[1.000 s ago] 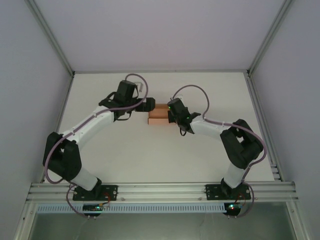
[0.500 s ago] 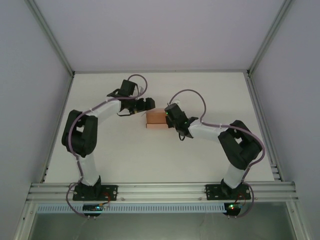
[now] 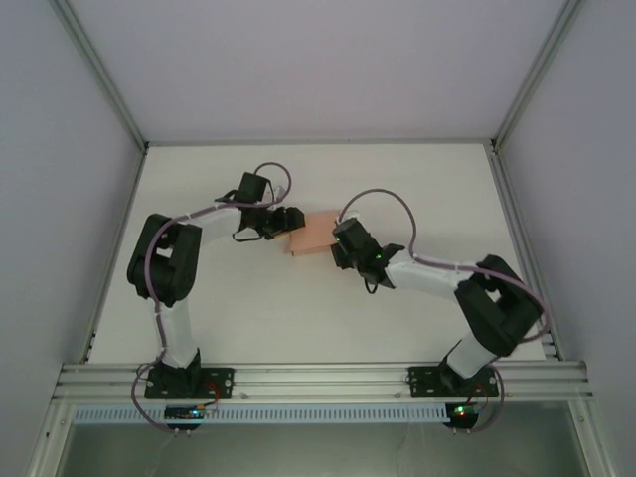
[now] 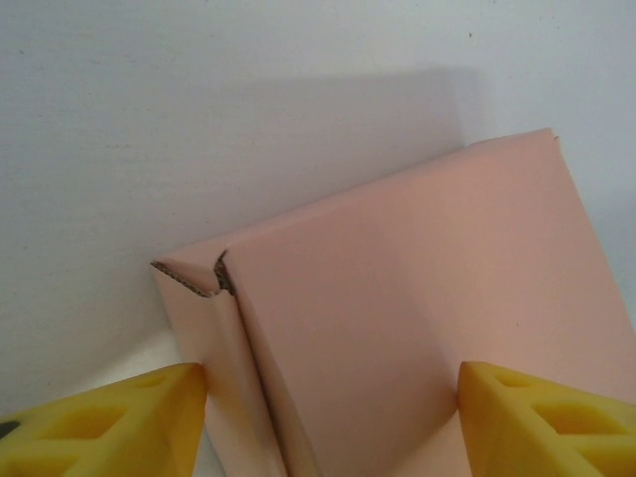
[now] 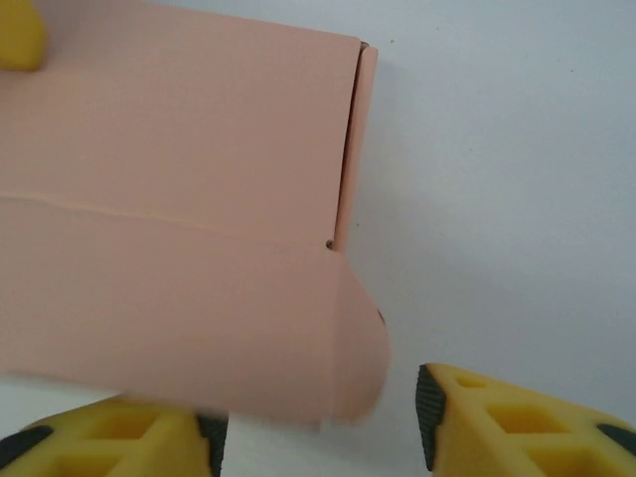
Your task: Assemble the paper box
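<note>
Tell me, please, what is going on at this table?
Two robot arms are assembling a salmon-pink paper box in the middle of the table. The left gripper straddles one corner of the box; whether it pinches it is unclear. The right gripper is open at the box's rounded flap.

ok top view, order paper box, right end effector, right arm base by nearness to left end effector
1. paper box, beside the left end effector
2. right end effector, at the box's right side
3. right arm base, near-right table edge
</note>
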Available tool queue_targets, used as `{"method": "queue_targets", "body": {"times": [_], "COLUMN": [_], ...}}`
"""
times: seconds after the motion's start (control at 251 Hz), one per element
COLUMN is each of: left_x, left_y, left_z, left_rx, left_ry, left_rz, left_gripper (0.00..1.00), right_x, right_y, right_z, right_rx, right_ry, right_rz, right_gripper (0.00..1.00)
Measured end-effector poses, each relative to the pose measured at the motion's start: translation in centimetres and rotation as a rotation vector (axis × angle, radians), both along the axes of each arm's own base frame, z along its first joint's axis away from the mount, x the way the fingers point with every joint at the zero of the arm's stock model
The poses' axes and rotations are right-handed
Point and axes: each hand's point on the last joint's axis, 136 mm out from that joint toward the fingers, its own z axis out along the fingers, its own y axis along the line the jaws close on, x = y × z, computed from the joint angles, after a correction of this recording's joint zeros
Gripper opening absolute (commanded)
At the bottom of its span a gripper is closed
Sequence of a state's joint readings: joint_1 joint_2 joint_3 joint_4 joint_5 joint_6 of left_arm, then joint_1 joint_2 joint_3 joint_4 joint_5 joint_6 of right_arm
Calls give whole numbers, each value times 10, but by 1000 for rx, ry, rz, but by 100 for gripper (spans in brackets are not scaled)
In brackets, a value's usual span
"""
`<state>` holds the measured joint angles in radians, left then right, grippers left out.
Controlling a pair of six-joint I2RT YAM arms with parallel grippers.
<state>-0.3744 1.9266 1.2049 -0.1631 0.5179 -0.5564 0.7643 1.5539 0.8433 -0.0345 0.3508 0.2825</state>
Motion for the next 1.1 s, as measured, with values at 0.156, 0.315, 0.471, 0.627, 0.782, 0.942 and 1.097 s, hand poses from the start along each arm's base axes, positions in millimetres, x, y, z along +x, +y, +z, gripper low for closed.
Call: {"method": "queue_targets", "body": {"times": [0.156, 0.315, 0.471, 0.627, 0.782, 0.942, 1.097], "left_x": [0, 4, 4, 4, 4, 4, 4], "left_y": [2, 5, 10, 17, 22, 22, 23], "left_z": [-10, -11, -11, -11, -10, -10, -11], "left_rx": [-15, -71, -155, -240, -305, -318, -324], "left_ry": [15, 2, -3, -3, -7, -10, -13], "left_rz": [6, 8, 18, 30, 32, 27, 22], "left_gripper": [47, 35, 26, 20, 20, 20, 25], "right_x": [-19, -22, -9, 19, 55, 80, 85], "right_y": [-17, -35, -44, -36, -12, 17, 40], "right_z": [19, 26, 28, 23, 19, 7, -11], "right_rx": [75, 179, 313, 446, 586, 707, 837], "right_ry": [-5, 24, 74, 174, 272, 387, 493], "right_rz": [20, 11, -23, -44, -29, 3, 29], "right_gripper": [99, 99, 99, 99, 100, 95, 77]}}
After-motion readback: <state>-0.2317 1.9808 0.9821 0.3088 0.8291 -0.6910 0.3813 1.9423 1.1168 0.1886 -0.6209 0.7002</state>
